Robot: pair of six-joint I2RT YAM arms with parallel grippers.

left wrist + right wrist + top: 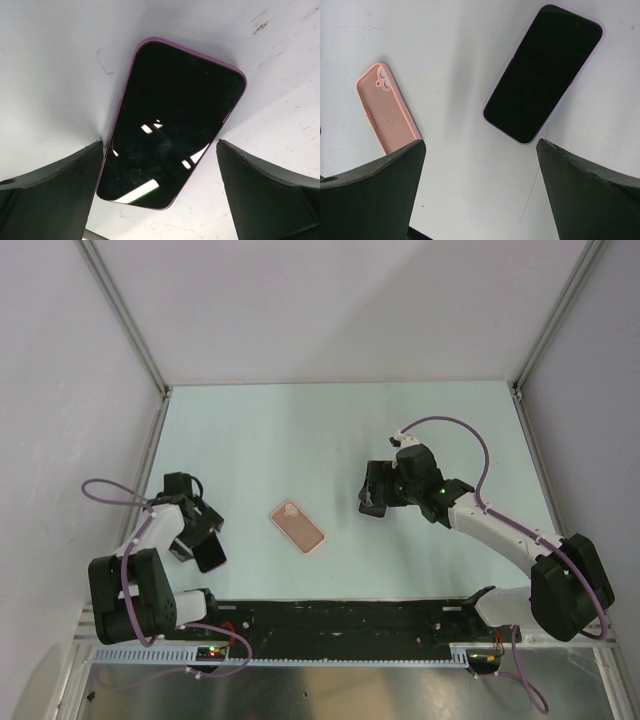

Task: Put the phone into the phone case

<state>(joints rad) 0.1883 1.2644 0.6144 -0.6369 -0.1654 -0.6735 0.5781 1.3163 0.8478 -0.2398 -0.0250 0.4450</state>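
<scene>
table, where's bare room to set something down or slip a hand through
Widest bare patch: the far half of the table, from the back wall down to the case. A smaller gap lies between the case and the right hand. Crowded: near left, where the open left hand hovers over the phone, with the case just beside it.

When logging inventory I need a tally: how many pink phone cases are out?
1. The phone case lies flat near the middle of the table, touching nothing; no sign of a hidden one.
</scene>
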